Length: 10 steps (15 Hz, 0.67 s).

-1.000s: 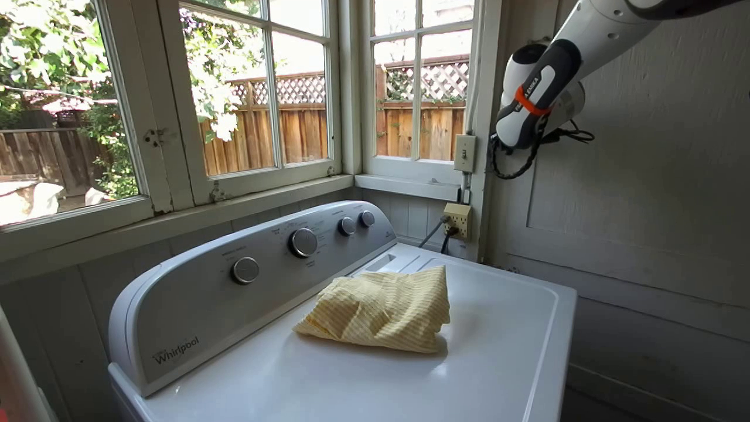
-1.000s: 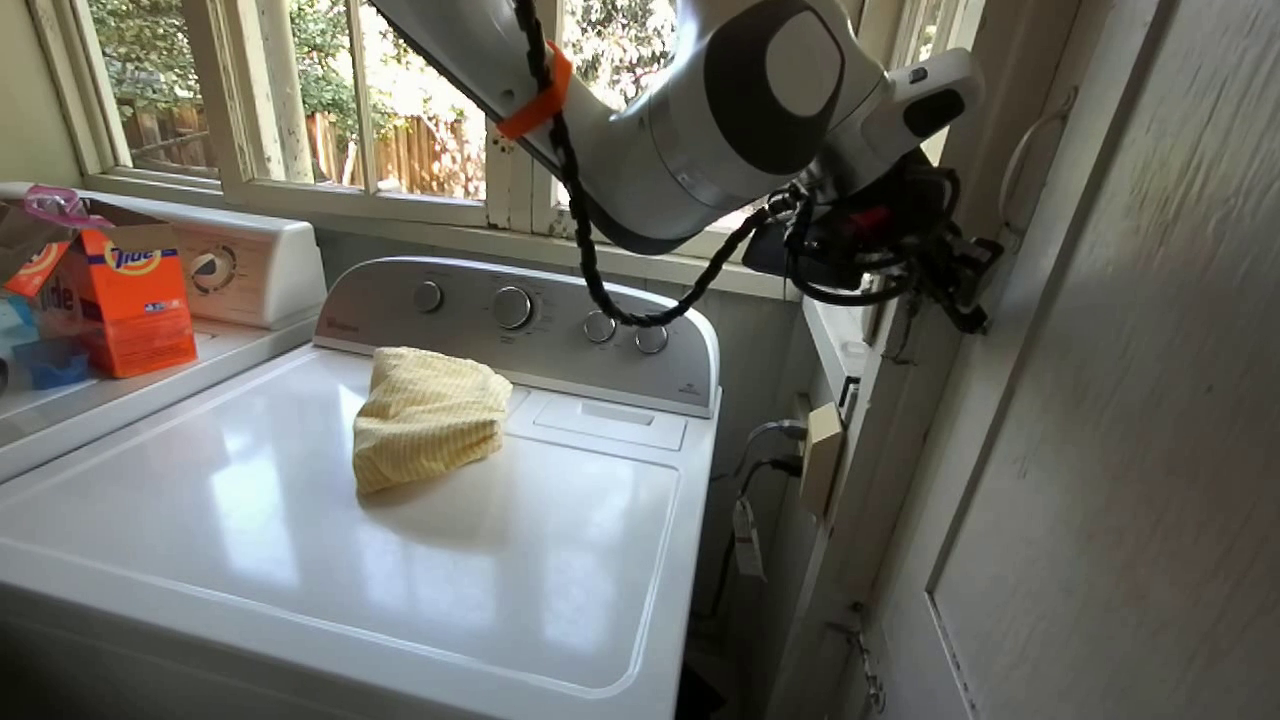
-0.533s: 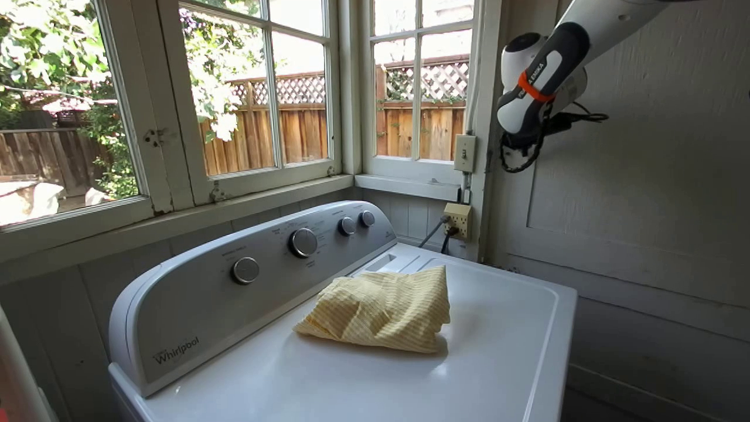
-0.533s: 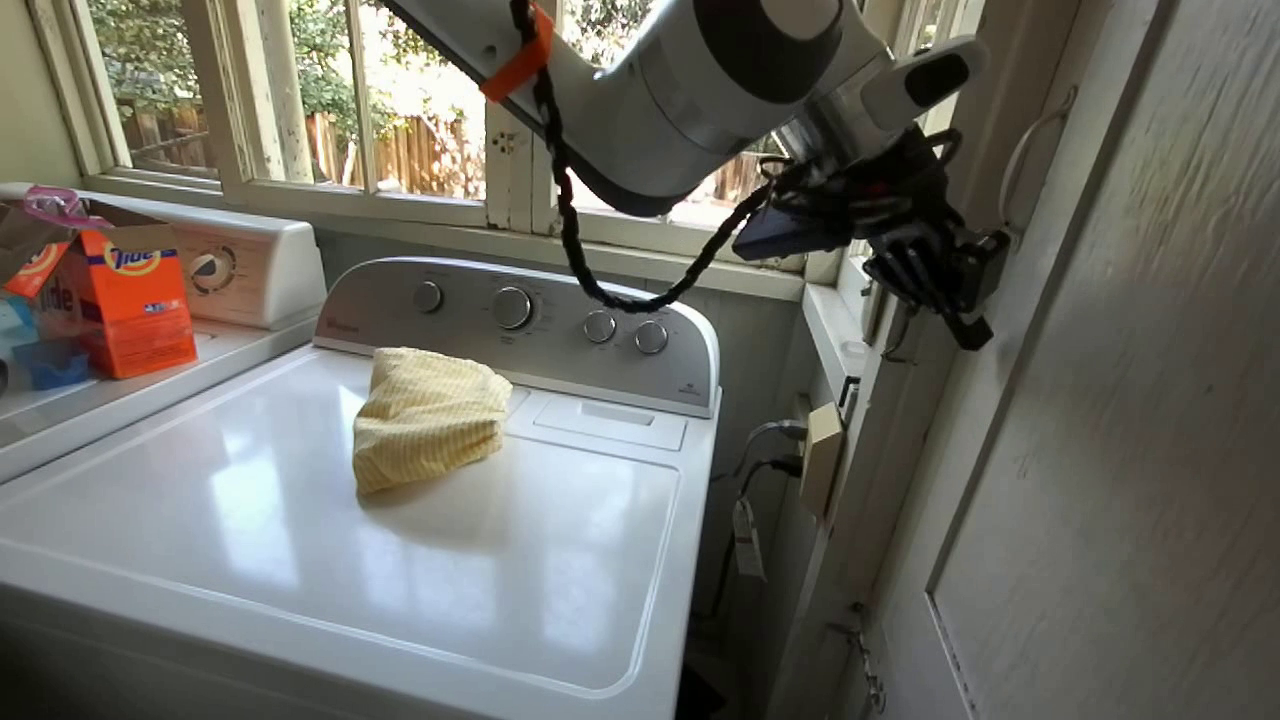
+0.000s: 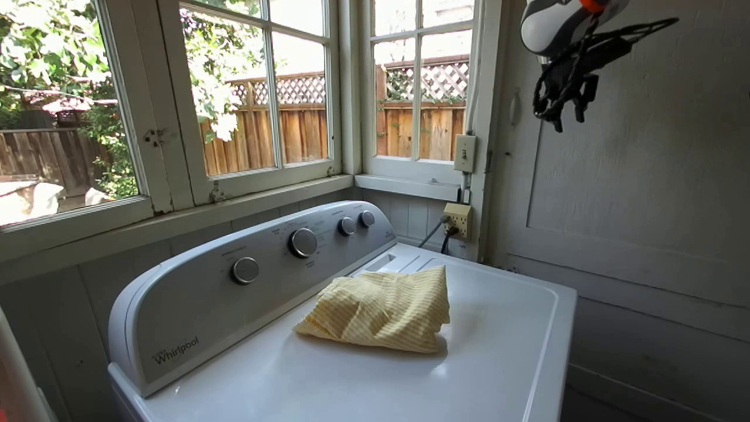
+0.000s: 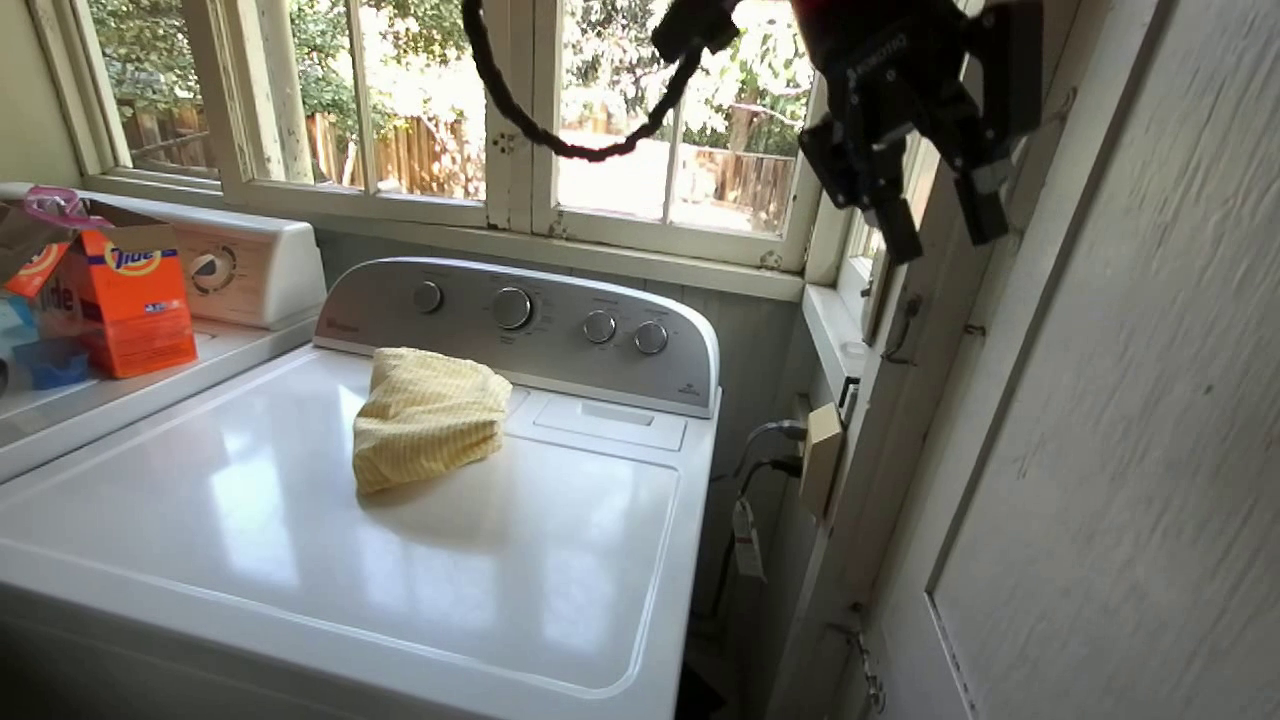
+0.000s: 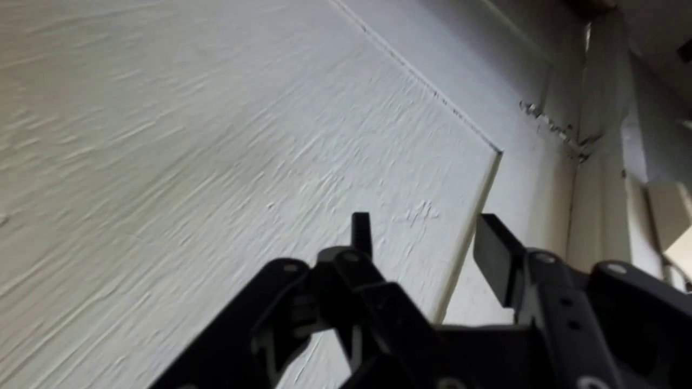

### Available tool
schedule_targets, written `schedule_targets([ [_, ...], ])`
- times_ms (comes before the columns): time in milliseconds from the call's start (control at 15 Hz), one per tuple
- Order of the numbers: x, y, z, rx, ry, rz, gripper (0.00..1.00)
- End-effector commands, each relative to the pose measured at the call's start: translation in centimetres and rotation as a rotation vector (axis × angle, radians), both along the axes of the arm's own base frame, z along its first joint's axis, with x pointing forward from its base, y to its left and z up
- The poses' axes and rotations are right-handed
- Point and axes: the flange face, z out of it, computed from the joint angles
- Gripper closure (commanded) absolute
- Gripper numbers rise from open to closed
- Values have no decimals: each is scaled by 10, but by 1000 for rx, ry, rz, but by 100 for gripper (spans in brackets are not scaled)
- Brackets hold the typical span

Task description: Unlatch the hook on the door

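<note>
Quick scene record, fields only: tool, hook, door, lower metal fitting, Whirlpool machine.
Tool: open, holding nothing
Hook: hanging down on the frame, apart from what looks like its eye
Door: seems shut; whether fully, cannot tell
Lower metal fitting: at the seam of door and frame, state unclear
Whirlpool machine: crumpled yellow cloth on top

The top edge of an exterior view crops my black, two-fingered gripper at its base; in the wrist view it runs off the bottom, and the upper right corner is too blurred to read; the thin, dark metal-wire hook is too small in an exterior view to show its shape; the tall, pale grey-white panelled wooden door runs past the right edge of both exterior views; I cannot tell whether the crumpled, yellow-striped cloth covers anything.
</note>
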Motion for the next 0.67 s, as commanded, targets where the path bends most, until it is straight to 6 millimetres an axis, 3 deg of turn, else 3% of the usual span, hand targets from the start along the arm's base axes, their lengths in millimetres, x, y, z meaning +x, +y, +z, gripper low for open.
schedule_targets([
  [0, -41, 27, 25, 104, 131, 95, 14],
  [133, -51, 45, 31, 169, 192, 143, 0],
  [400, -49, 85, 14, 344, 227, 251, 0],
  [600, -40, 91, 15, 336, 208, 249, 0],
])
